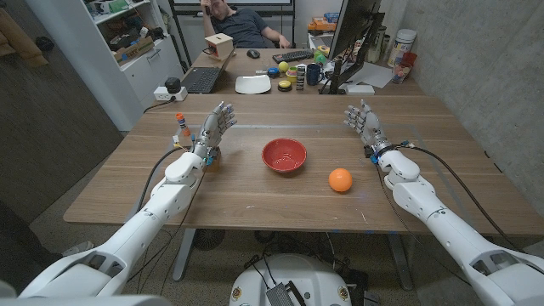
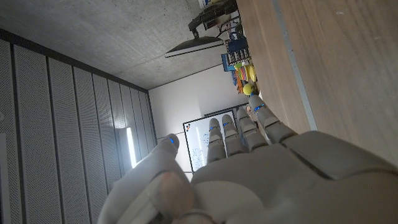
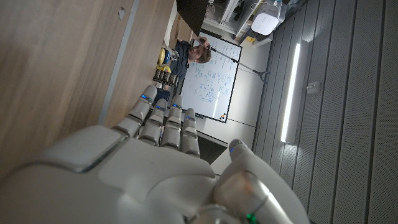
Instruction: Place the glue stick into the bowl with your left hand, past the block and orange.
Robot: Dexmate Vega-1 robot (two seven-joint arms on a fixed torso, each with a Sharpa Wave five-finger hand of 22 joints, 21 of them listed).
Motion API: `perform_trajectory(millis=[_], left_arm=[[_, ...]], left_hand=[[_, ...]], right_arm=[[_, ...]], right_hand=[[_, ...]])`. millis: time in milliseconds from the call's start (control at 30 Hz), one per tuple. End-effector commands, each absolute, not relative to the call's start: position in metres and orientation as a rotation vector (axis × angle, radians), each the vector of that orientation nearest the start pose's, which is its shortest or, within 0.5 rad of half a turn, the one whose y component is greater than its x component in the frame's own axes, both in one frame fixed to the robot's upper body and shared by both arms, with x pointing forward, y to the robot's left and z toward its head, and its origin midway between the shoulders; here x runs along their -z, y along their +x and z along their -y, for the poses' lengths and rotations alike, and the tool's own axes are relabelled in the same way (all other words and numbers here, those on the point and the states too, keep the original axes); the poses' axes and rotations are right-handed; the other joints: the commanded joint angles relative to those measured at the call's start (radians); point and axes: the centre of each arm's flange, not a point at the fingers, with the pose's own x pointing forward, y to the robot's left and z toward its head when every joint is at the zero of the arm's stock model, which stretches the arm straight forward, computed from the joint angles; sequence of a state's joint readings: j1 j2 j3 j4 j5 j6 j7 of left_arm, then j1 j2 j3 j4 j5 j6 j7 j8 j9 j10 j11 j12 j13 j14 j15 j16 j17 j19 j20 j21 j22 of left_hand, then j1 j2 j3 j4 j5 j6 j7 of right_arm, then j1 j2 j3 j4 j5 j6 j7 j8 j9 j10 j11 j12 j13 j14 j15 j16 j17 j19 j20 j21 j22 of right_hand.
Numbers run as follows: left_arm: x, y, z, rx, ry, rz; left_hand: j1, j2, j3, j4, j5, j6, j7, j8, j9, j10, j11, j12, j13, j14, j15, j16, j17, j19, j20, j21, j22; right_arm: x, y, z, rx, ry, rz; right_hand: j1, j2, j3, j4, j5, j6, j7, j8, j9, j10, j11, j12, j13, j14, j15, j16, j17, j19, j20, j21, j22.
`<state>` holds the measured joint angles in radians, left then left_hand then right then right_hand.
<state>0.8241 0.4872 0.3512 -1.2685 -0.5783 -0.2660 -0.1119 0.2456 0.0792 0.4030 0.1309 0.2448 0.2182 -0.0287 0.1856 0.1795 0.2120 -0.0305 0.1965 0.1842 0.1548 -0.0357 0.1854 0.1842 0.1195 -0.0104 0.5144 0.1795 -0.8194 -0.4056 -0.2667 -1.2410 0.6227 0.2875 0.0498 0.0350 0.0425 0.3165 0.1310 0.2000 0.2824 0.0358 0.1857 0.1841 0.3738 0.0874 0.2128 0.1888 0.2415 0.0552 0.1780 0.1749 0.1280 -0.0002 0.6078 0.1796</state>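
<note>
Fingers of the left hand [image 1: 215, 127] are spread and point forward, holding nothing; the right hand [image 1: 364, 121] is likewise empty with fingers apart. Left of the red bowl [image 1: 284, 155], the glue stick [image 1: 182, 127] stands upright, its long axis vertical, just beyond the left hand on the side away from the bowl. The orange [image 1: 340, 179] lies right of the bowl. A small block [image 1: 210, 158] is mostly hidden under the left wrist.

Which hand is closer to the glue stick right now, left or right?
Left. The left hand stands open right beside the glue stick near the table's left edge. The right hand is open across the table, beyond the red bowl and the orange.
</note>
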Motion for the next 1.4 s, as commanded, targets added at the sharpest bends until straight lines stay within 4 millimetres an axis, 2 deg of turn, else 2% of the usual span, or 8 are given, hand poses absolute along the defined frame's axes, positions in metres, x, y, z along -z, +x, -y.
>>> perform_trajectory(millis=[33, 100, 200, 633, 700, 733, 867, 1400], left_arm=[[0.015, 0.66, -0.303, 0.152, 0.042, 0.591], [0.011, 0.652, -0.305, 0.072, 0.085, 0.579], [0.008, 0.649, -0.306, 0.077, 0.072, 0.592], [-0.005, 0.622, -0.32, -0.057, 0.215, 0.597], [-0.007, 0.615, -0.324, -0.091, 0.243, 0.606], [-0.008, 0.613, -0.326, -0.098, 0.25, 0.605], [-0.016, 0.6, -0.335, -0.203, 0.374, 0.613], [-0.04, 0.566, -0.365, -0.447, 0.695, 0.608]], left_hand=[[0.016, -0.001, 0.007, -0.008, 0.005, -0.001, -0.007, 0.004, 0.004, 0.003, -0.004, 0.003, 0.005, 0.005, -0.001, 0.004, 0.004, 0.003, 0.005, 0.004, 0.005], [0.026, -0.006, 0.009, -0.017, 0.006, -0.004, -0.014, 0.004, 0.004, 0.004, -0.01, 0.003, 0.005, 0.006, -0.004, 0.004, 0.002, 0.002, 0.007, 0.002, 0.004], [0.077, -0.027, 0.02, -0.062, 0.006, 0.005, -0.042, 0.01, 0.003, 0.023, -0.036, 0.008, 0.004, 0.05, -0.031, 0.014, -0.001, -0.013, 0.001, -0.009, 0.005], [0.149, -0.048, 0.037, -0.123, 0.002, 0.02, -0.114, 0.017, 0.004, 0.032, -0.077, 0.005, 0.005, 0.083, -0.067, 0.014, -0.002, 0.006, -0.013, -0.003, 0.011], [0.164, -0.056, 0.039, -0.137, -0.001, 0.022, -0.128, 0.018, 0.004, 0.029, -0.08, 0.003, 0.005, 0.083, -0.072, 0.012, -0.002, -0.001, -0.01, -0.005, 0.012], [0.177, -0.063, 0.041, -0.149, -0.004, 0.027, -0.146, 0.019, 0.004, 0.029, -0.08, 0.003, 0.006, 0.083, -0.075, 0.011, -0.001, -0.012, 0.003, -0.009, 0.013], [0.193, -0.074, 0.042, -0.165, -0.01, 0.035, -0.17, 0.021, 0.004, 0.028, -0.081, 0.002, 0.006, 0.085, -0.079, 0.01, 0.0, -0.023, 0.017, -0.013, 0.014], [0.247, -0.076, 0.06, -0.204, -0.018, 0.047, -0.191, 0.023, 0.005, 0.024, -0.098, 0.001, 0.008, 0.068, -0.098, 0.004, 0.002, -0.019, 0.025, -0.011, 0.015]], right_arm=[[0.02, 0.669, 0.29, -0.202, 0.041, 0.603], [0.02, 0.669, 0.291, -0.195, 0.031, 0.604], [0.02, 0.67, 0.291, -0.2, 0.035, 0.6], [0.017, 0.666, 0.292, -0.211, 0.023, 0.623], [0.016, 0.665, 0.293, -0.213, 0.021, 0.625], [0.016, 0.664, 0.294, -0.211, 0.02, 0.629], [0.015, 0.662, 0.296, -0.211, 0.018, 0.639], [0.004, 0.648, 0.302, -0.19, -0.03, 0.687]], right_hand=[[0.004, 0.004, 0.007, -0.001, 0.005, 0.007, 0.001, 0.006, 0.004, 0.009, -0.003, 0.003, 0.002, 0.007, 0.001, 0.006, 0.004, 0.01, 0.0, 0.006, 0.004], [0.004, 0.004, 0.006, -0.001, 0.005, 0.007, 0.001, 0.006, 0.004, 0.008, -0.003, 0.003, 0.002, 0.007, 0.002, 0.006, 0.004, 0.01, 0.0, 0.005, 0.004], [0.004, 0.004, 0.006, -0.001, 0.005, 0.006, 0.0, 0.006, 0.004, 0.009, -0.003, 0.003, 0.002, 0.007, 0.001, 0.006, 0.004, 0.01, 0.0, 0.005, 0.004], [0.003, 0.003, 0.004, -0.001, 0.005, 0.007, 0.001, 0.006, 0.004, 0.009, -0.002, 0.003, 0.002, 0.007, 0.0, 0.006, 0.004, 0.009, -0.001, 0.002, 0.004], [0.003, 0.003, 0.003, -0.001, 0.005, 0.006, 0.001, 0.006, 0.004, 0.009, -0.003, 0.003, 0.002, 0.007, 0.0, 0.006, 0.004, 0.009, -0.001, 0.002, 0.004], [0.003, 0.003, 0.003, -0.001, 0.005, 0.007, 0.001, 0.006, 0.004, 0.008, -0.003, 0.003, 0.002, 0.007, 0.001, 0.006, 0.004, 0.01, -0.001, 0.002, 0.004], [0.003, 0.003, 0.003, -0.001, 0.005, 0.006, 0.002, 0.006, 0.004, 0.009, -0.003, 0.003, 0.002, 0.008, 0.0, 0.007, 0.004, 0.011, -0.002, 0.001, 0.004], [0.001, 0.002, -0.002, -0.001, 0.005, 0.009, 0.003, 0.007, 0.004, 0.012, -0.006, 0.005, 0.002, 0.009, 0.0, 0.007, 0.004, 0.013, -0.001, -0.002, 0.005]])
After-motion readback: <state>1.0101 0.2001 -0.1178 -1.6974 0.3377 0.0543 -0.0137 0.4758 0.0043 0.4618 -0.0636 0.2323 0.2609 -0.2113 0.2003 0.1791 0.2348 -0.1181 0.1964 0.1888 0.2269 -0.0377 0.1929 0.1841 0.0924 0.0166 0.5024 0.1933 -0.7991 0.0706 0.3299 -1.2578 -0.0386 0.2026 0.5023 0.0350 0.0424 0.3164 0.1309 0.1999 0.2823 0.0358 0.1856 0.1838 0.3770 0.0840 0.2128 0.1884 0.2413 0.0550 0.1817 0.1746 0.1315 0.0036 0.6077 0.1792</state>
